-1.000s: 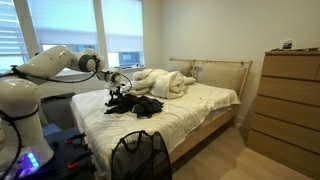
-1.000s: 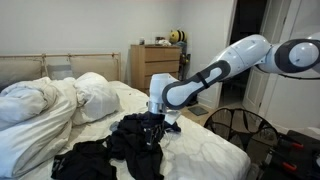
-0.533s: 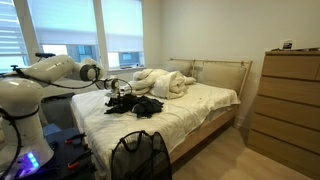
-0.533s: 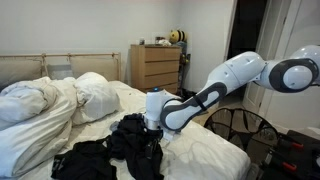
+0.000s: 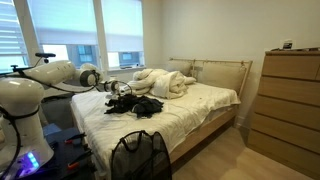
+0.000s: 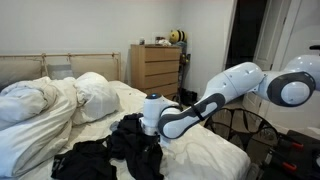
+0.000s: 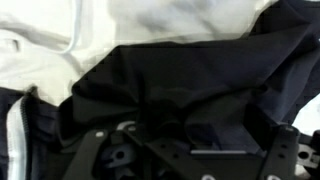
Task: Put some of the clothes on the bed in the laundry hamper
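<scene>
In an exterior view, soft black clothes lay crumpled on the white sheet of the bed, at 7 o'clock from the puffy duvet. The round mesh hamper stood at 6 o'clock from them. In an exterior view, the gripper sat low at the clothes' 11 o'clock edge. In the wrist view, its jaws were spread wide apart over wrinkled, matte black folds.

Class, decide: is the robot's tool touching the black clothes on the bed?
Yes. In an exterior view the tool is down in the clothes, black on black; the wrist view shows its fingers right on the folds.
</scene>
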{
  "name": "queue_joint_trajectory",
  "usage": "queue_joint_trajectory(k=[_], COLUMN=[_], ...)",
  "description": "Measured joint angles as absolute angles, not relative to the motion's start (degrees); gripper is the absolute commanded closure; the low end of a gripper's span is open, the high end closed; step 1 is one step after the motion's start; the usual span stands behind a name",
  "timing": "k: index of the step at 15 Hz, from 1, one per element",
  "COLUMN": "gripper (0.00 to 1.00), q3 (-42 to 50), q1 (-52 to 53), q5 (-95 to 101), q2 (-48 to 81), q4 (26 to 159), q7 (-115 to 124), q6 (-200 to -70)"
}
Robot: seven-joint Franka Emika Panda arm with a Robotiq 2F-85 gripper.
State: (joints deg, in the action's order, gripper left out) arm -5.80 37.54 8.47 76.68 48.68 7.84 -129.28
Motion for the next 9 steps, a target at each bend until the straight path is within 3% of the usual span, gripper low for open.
queue_joint_trajectory(k=[7, 9], gripper=[0.88, 1.0], q3=[-4.83, -4.69], q1=[37.24, 37.18], q5=[8.49, 8.49], q2=[77.24, 77.26], q4=[45.84, 45.51], q7=[7.84, 7.84], q6=[-129.28, -129.28])
